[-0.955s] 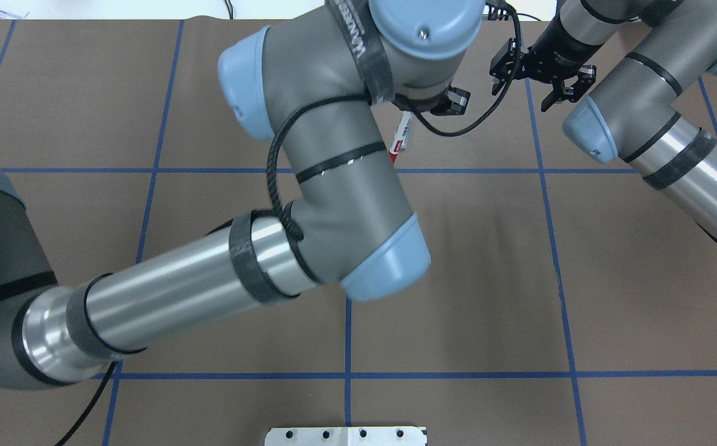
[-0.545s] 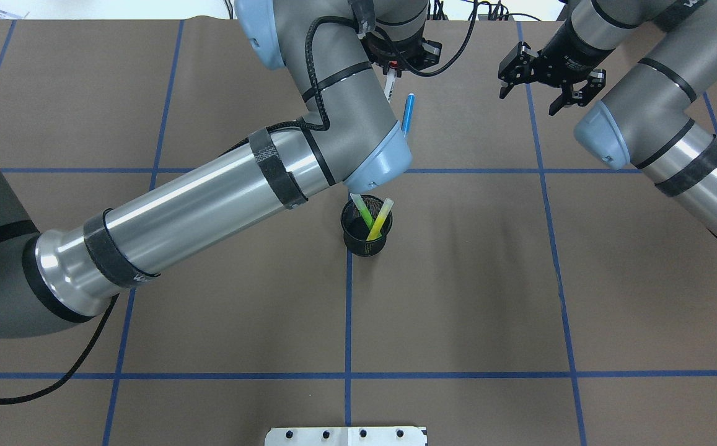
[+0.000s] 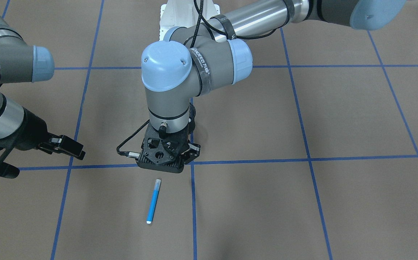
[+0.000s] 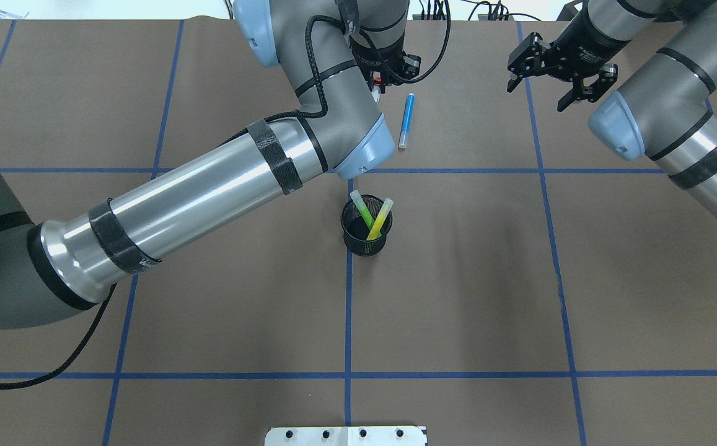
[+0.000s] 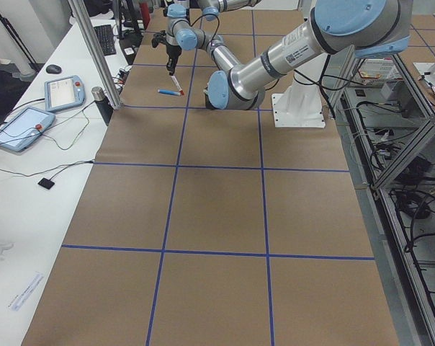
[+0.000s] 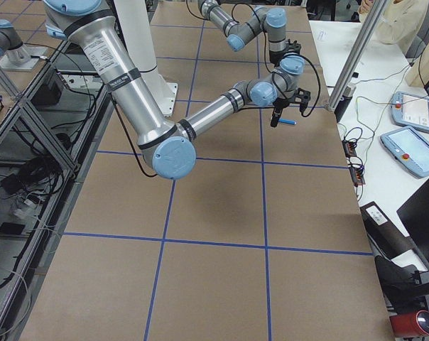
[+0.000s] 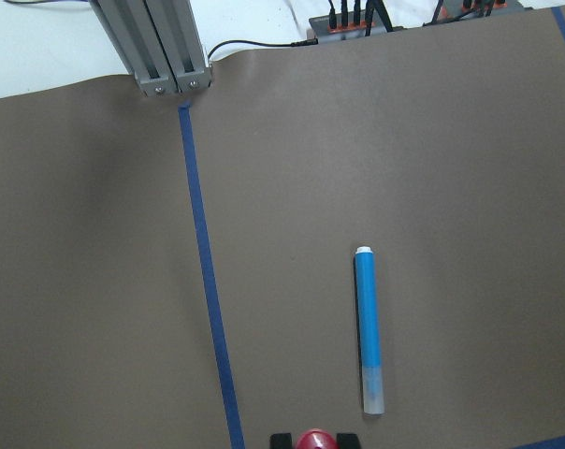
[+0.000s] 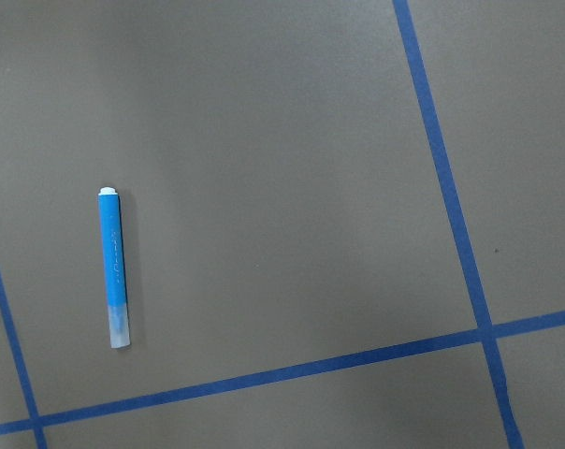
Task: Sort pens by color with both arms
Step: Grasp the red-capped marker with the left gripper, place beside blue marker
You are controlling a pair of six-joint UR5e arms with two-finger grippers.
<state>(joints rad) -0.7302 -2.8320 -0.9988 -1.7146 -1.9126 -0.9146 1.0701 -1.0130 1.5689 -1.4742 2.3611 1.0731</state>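
Observation:
A blue pen (image 4: 406, 121) (image 3: 154, 201) (image 7: 370, 329) (image 8: 114, 268) lies flat on the brown mat near the far edge. Just left of it my left gripper (image 4: 385, 77) (image 3: 166, 163) hangs shut on the white pen with the red cap (image 4: 374, 91) (image 5: 176, 84); the cap (image 7: 312, 440) shows between the fingers in the left wrist view. Farther right, my right gripper (image 4: 558, 87) (image 3: 50, 165) stands open, holding nothing. The lime green pen (image 4: 362, 210) and the yellow pen (image 4: 380, 222) lean in a black mesh cup (image 4: 366, 238) mid-table.
Blue tape lines divide the mat into squares. The white base plate (image 4: 346, 435) sits at the near edge. A metal post (image 7: 161, 47) and cables stand at the far edge. Control tablets (image 5: 59, 92) lie on the side bench.
My left arm has swung toward the far edge with the red-capped pen, uncovering the cup and the blue pen. The right gripper has drifted slightly farther and to the right, still open.

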